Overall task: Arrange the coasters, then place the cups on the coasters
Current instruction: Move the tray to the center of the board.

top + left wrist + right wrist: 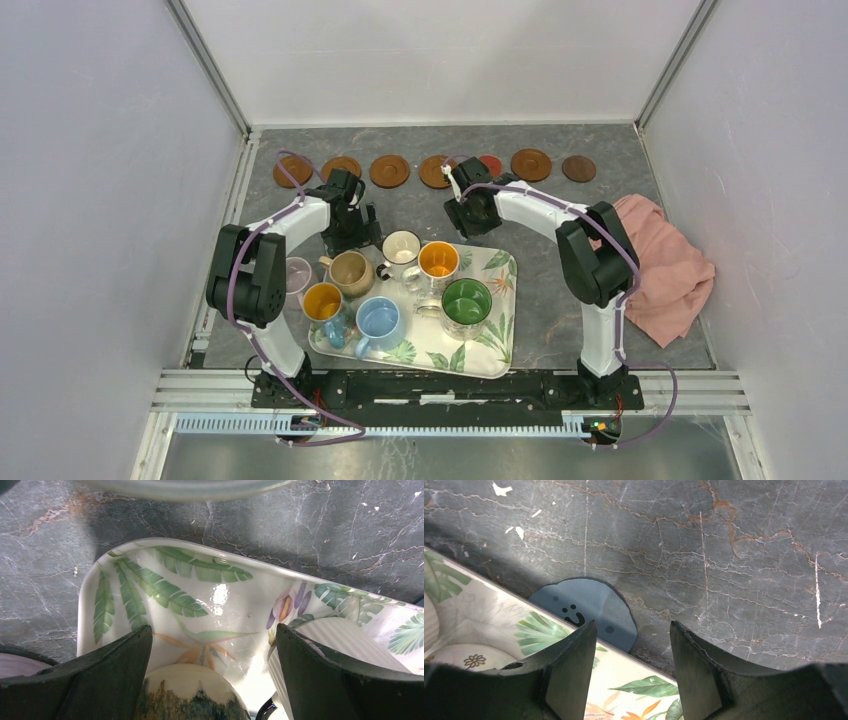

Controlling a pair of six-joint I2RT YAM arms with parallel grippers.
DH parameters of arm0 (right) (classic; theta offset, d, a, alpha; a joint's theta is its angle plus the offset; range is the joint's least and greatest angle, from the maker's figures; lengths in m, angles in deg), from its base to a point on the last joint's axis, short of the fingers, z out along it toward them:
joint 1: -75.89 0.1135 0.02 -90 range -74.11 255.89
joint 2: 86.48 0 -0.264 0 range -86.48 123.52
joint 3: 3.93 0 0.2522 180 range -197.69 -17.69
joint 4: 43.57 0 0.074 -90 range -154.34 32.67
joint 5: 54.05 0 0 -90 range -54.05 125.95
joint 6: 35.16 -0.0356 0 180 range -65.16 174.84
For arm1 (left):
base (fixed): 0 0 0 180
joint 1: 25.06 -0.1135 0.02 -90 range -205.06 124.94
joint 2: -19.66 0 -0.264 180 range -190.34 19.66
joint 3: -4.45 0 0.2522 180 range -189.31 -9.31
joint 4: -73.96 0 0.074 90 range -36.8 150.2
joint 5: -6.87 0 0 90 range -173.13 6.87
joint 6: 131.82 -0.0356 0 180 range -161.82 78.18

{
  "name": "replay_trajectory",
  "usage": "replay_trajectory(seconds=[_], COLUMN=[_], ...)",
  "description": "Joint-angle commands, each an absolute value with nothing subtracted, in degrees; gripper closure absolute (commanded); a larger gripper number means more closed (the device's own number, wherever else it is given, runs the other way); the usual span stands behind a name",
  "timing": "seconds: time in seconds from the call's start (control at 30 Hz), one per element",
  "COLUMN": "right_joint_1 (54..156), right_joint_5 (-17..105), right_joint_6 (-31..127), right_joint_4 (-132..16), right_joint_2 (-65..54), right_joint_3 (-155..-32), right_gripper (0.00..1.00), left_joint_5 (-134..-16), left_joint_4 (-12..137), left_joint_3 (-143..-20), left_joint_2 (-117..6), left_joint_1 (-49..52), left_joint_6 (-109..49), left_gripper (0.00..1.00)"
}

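Top view, coasters (389, 171): seven discs in a row along the far edge of the worktop (560, 310), one of them red and the rightmost dark brown.
Top view, cups (438, 260): grouped on the leaf-print tray (497, 352); a pale pink one sits at the tray's left edge, partly hidden by the arm.
Top view, left hand (352, 235): over the tray's far left corner.
Top view, right hand (465, 212): just beyond the tray's far edge, near the coaster row.
Top view, pink cloth (660, 265): crumpled on the right of the worktop.
Left wrist view, left hand (212, 630): spread wide, gripping nothing; tray floor below, with a cream-and-green glazed cup (192, 695) and a ribbed white cup (345, 637) low between the fingers.
Right wrist view, right hand (633, 625): about half open, empty.
Right wrist view, grey-blue coaster (584, 607): smiley-faced, flat on the worktop, its near part hidden by the tray rim, just ahead of the left finger.
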State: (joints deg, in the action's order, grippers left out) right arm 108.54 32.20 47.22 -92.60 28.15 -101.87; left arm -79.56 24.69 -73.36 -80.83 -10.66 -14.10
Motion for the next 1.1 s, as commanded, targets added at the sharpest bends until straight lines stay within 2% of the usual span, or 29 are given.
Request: replay_trajectory(seconds=[0.0,0.33,0.73,1.07], right_joint_1=[109.02,109.69,108.98,105.03], right_joint_5=[29.13,27.70,14.29,15.97], right_joint_6=[48.03,48.13,46.79,45.19], right_joint_4=[-92.19,-91.86,-95.64,-96.10], right_joint_2=[29.69,31.15,34.14,35.57], right_joint_3=[-101.80,-101.55,-103.92,-108.44], right_gripper=[0.38,0.38,0.38,0.35], left_joint_5=[-78.83,-78.82,-78.57,-78.44], left_joint_4=[23.90,23.91,23.86,23.99], left_joint_3=[-73.21,-73.21,-73.67,-73.56], left_joint_2=[-80.84,-81.32,-81.77,-81.68], left_joint_1=[-10.47,-10.47,-10.47,-10.47], left_joint_6=[-16.51,-16.51,-16.41,-16.42], left_gripper=[0.00,0.00,0.00,0.00])
